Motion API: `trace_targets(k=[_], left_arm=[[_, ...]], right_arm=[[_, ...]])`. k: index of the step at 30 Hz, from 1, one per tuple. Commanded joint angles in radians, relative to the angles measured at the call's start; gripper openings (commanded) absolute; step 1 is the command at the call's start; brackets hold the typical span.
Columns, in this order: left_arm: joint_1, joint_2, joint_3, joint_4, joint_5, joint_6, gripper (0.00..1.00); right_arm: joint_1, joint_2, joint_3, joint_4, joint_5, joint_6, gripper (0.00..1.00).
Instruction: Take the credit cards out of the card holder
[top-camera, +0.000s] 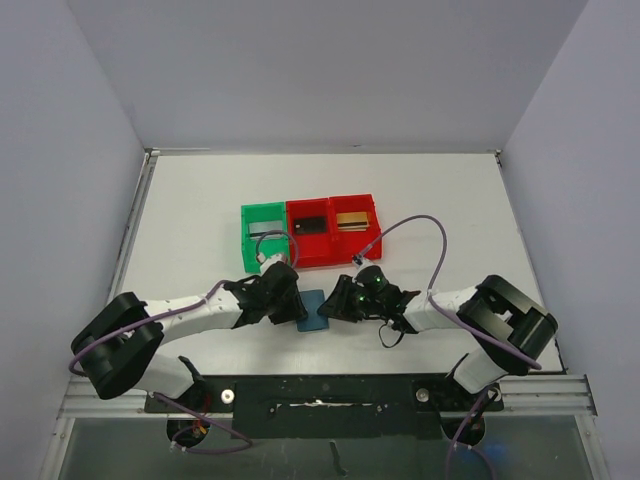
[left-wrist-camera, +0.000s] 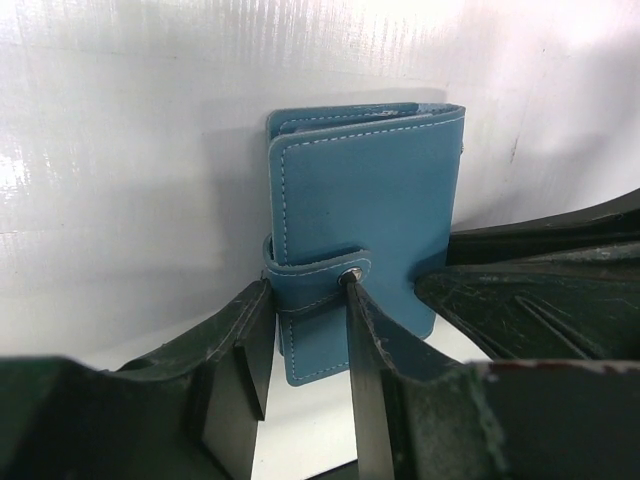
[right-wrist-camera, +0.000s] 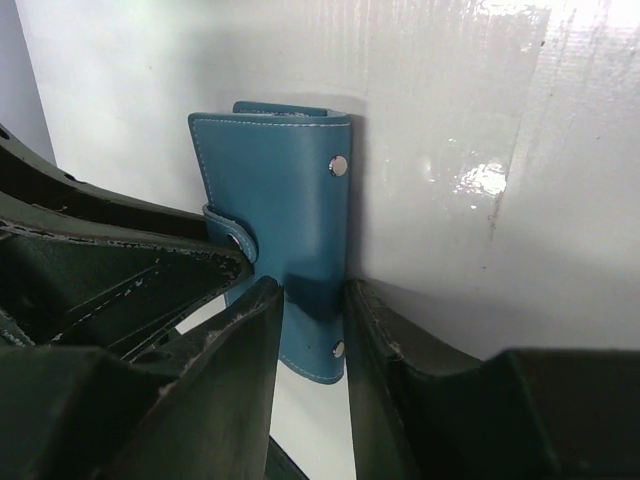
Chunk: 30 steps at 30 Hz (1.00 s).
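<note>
The blue card holder (top-camera: 311, 313) lies flat on the white table between my two grippers, folded closed with its strap (left-wrist-camera: 310, 270) snapped over the edge. No credit cards show in it. My left gripper (left-wrist-camera: 306, 300) reaches in from the left. One of its fingertips is at the holder's edge and the other at the snap, with the strap between them. My right gripper (right-wrist-camera: 312, 295) comes from the right. Its fingers press either side of the holder's (right-wrist-camera: 275, 180) spine-side strip. In the top view both grippers (top-camera: 290, 300) (top-camera: 336, 302) meet over the holder.
Three small bins stand in a row behind the holder: a green bin (top-camera: 247, 240) with a grey card, a red bin (top-camera: 293, 240) with a black card, and another red bin (top-camera: 374, 222) with a gold card. Purple cables loop off both arms.
</note>
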Motion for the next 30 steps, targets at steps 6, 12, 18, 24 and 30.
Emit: trace_targets(k=[6,12,18,24,30], left_arm=[[-0.029,-0.028,0.030,0.005,-0.053,-0.002,0.31],[-0.028,-0.088,0.104,-0.123,-0.167,-0.004,0.50],[-0.048,-0.002,0.245,-0.223,-0.184,0.057,0.53],[-0.079,0.082,0.293,-0.229,-0.164,0.068,0.52],[-0.085,0.129,0.301,-0.287,-0.150,0.062,0.49]], right_arm=[[0.003,-0.036,0.047,0.067,-0.067,-0.052,0.01],[0.012,-0.146,0.046,-0.084,0.016,-0.076,0.00],[0.032,-0.202,0.058,-0.185,0.100,-0.072,0.00],[0.034,-0.226,0.057,-0.202,0.132,-0.066,0.00],[0.035,-0.223,0.063,-0.217,0.144,-0.072,0.00]])
